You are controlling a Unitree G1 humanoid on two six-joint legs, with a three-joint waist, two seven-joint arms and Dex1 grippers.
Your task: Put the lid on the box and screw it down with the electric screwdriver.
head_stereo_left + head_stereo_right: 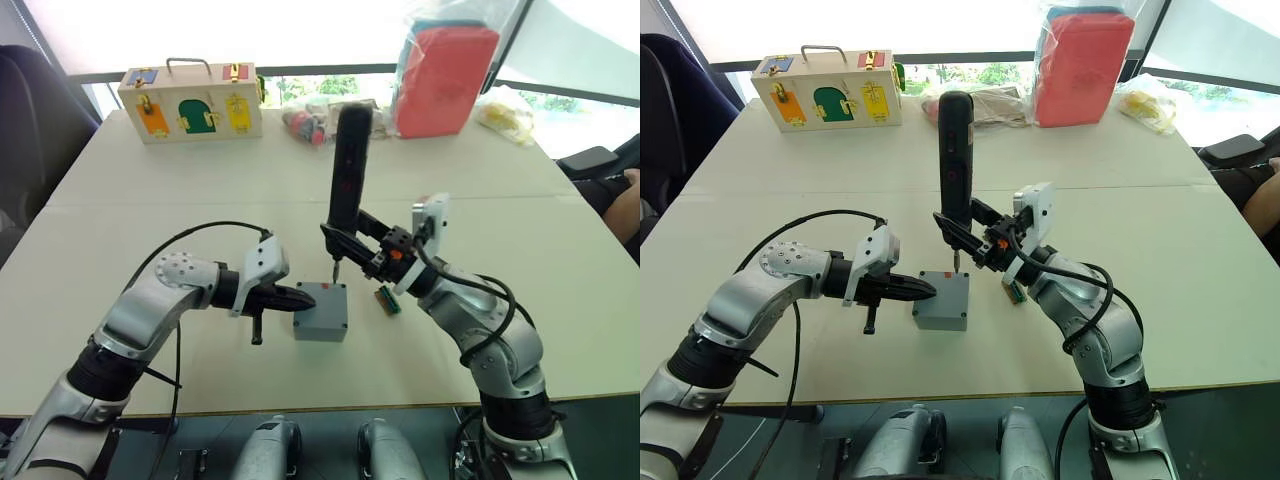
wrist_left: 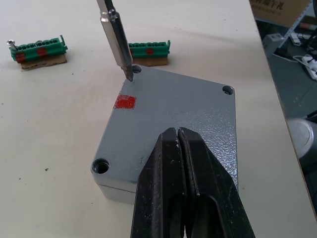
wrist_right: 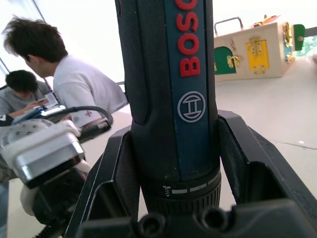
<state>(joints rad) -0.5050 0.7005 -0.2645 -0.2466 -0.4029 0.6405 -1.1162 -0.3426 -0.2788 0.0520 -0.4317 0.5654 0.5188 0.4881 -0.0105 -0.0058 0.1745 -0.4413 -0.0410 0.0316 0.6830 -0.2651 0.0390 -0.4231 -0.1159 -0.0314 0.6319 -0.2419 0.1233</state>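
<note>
Got my left pincer [image 2: 178, 136] closed and pressing the lid [image 2: 173, 114] onto the box [image 1: 321, 311] mid-counter so it won't spin, right pincer [image 1: 352, 243] gripping the screwdriver [image 1: 349, 165] upright, bit just beside the far corner hole.

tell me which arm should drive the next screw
Right. Its claw holds the electric screwdriver upright, bit at a corner hole of the lid. The left claw, shut, presses on the lid, steadying the box.
</note>
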